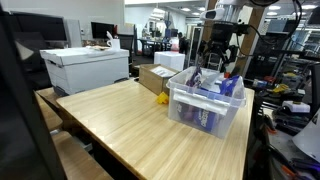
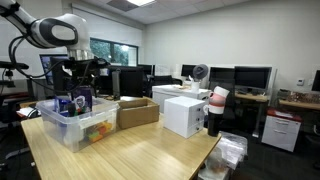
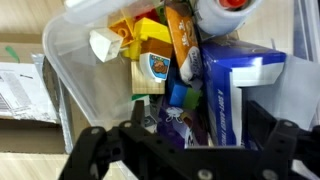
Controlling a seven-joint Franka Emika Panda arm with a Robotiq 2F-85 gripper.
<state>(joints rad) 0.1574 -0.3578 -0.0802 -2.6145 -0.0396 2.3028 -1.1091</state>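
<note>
White arm, black gripper: that's me.
My arm [image 2: 55, 32] is built of rounded white segments with dark joints, and black cables [image 2: 14, 50] loop beside it. My gripper [image 3: 185, 150] is matte black, with linked, bolted fingers [image 3: 88, 150].

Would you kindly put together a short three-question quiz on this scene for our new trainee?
1. True or false: the gripper is holding an item taken from the clear plastic bin.
2. Multiple choice: the bin stands on A) the floor, B) the wooden table, C) a trolley.
3. Fill in the blank: in the wrist view, the fingers stand ___ above the bin's contents.

Key: 1 false, as nothing is between the fingers; 2 B; 3 open.
</note>
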